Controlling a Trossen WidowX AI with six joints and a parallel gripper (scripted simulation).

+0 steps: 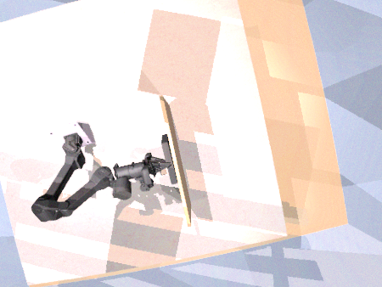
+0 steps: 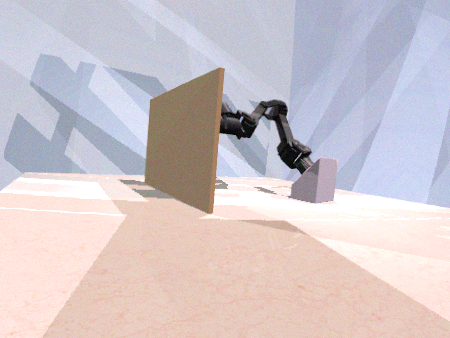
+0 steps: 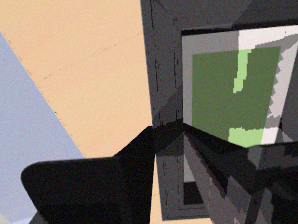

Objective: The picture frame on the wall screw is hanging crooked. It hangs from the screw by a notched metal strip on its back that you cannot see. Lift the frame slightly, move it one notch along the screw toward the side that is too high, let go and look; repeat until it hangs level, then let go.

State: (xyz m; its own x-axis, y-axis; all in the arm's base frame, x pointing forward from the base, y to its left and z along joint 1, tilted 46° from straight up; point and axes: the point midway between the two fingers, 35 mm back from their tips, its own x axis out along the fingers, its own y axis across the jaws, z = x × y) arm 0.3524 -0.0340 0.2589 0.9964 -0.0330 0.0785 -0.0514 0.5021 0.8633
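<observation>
The dark picture frame (image 1: 165, 140) (image 3: 164, 65) hangs on the front of the upright wooden wall panel (image 1: 183, 197) (image 2: 182, 140) (image 3: 85, 75). In the wrist view it surrounds a pale mat and a green picture (image 3: 215, 90). My gripper (image 1: 170, 165) (image 3: 166, 129) is shut on the frame's top bar, left of the picture in the wrist view, with one finger on each side of the bar. The bar leans a little in that view; I cannot tell from it whether the frame is level. The screw and the notched strip are hidden, and the panel hides the frame in the exterior view.
The arm (image 1: 87, 191) (image 2: 282, 125) reaches to the panel from its pale base block (image 1: 87, 133) (image 2: 326, 180). The panel stands upright on the table (image 2: 225, 285), and its top edge shows left of the frame in the wrist view. Strong patches of light and shadow cross the scene.
</observation>
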